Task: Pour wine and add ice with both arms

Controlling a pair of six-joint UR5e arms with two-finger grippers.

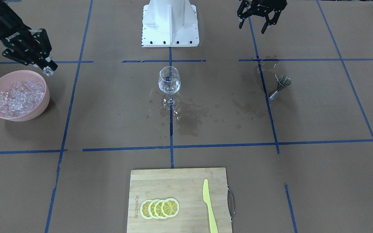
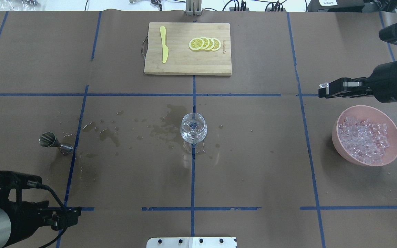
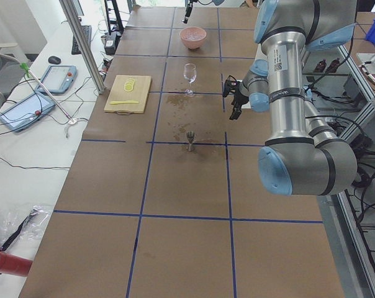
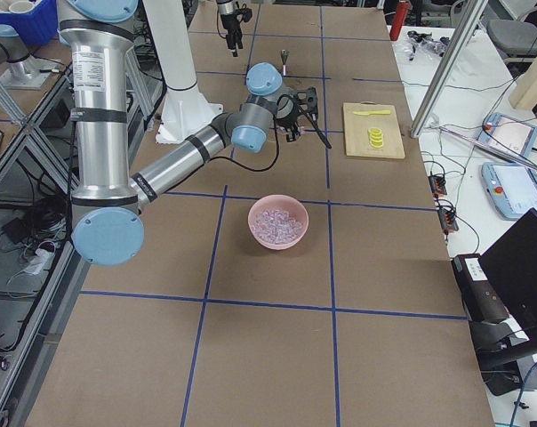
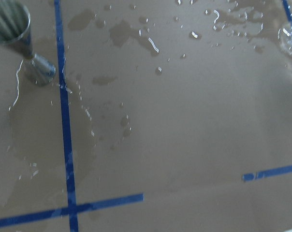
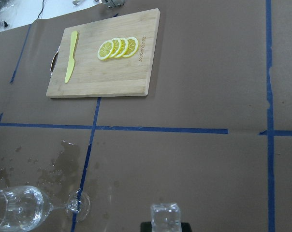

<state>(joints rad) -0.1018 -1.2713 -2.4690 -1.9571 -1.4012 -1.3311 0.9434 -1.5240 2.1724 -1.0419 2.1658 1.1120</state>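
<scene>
Ice cube (image 6: pixel 166 216) sits pinched in right end effector (image 1: pixel 48 67), far from glass (image 1: pixel 169 81); pouring looks done; left end effector (image 1: pixel 256 26) gapes empty.

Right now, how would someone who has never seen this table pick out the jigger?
From the glass in the middle of the table, go toward the robot's left across the wet stains. Just past the blue tape line stands the jigger, alone. It is a small shiny steel double cone, while the glass is clear and stemmed and the bowl is pink.
</scene>
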